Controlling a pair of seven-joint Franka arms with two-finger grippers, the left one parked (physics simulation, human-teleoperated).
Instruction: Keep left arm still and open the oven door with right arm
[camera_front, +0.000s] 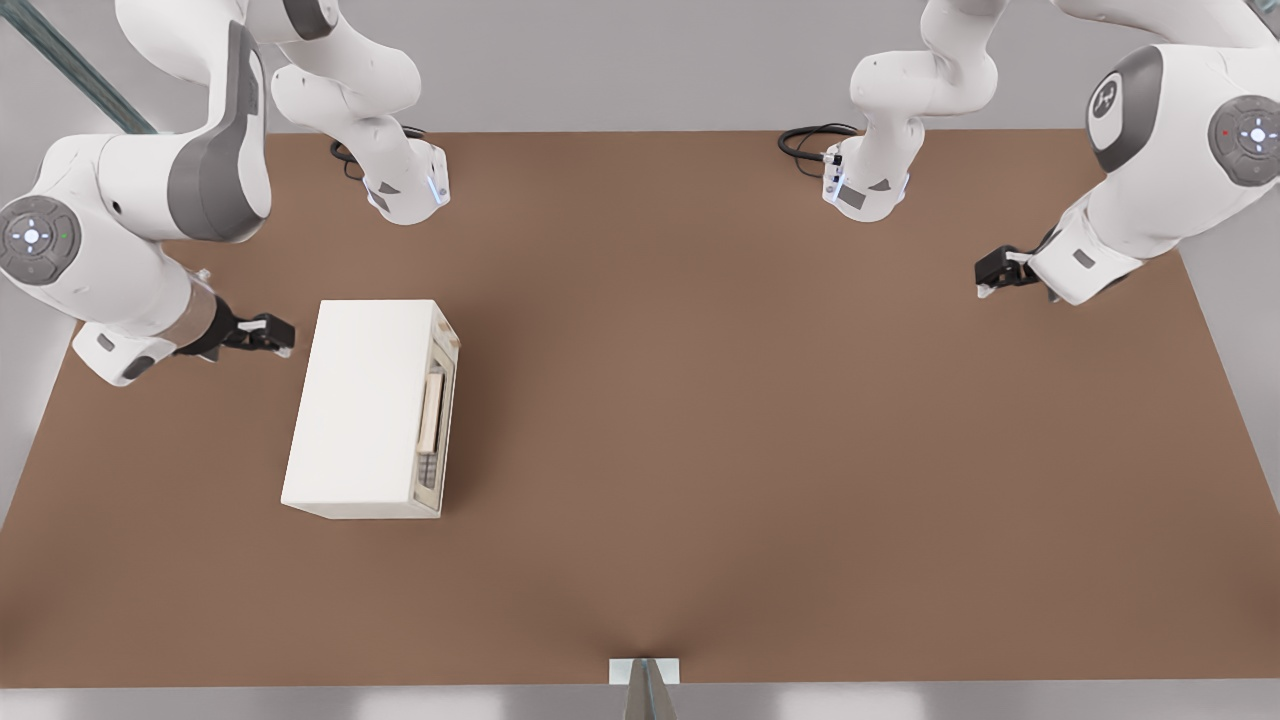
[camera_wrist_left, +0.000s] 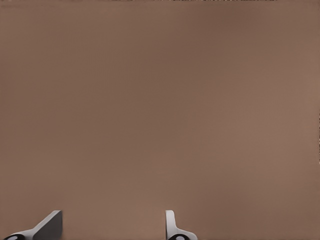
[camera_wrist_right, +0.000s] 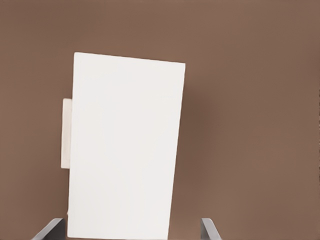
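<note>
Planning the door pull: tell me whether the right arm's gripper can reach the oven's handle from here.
Not straight on, probably. The open gripper sits behind the oven; the handle on the oven door faces away, so the oven's body blocks it. The way over the top looks free.

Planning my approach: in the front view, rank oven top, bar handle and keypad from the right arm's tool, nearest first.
1. Oven top: right beside the open tool, on the front view's left.
2. Bar handle: on the door face, across the top.
3. Keypad: past the handle, at the door's camera-side end.
</note>
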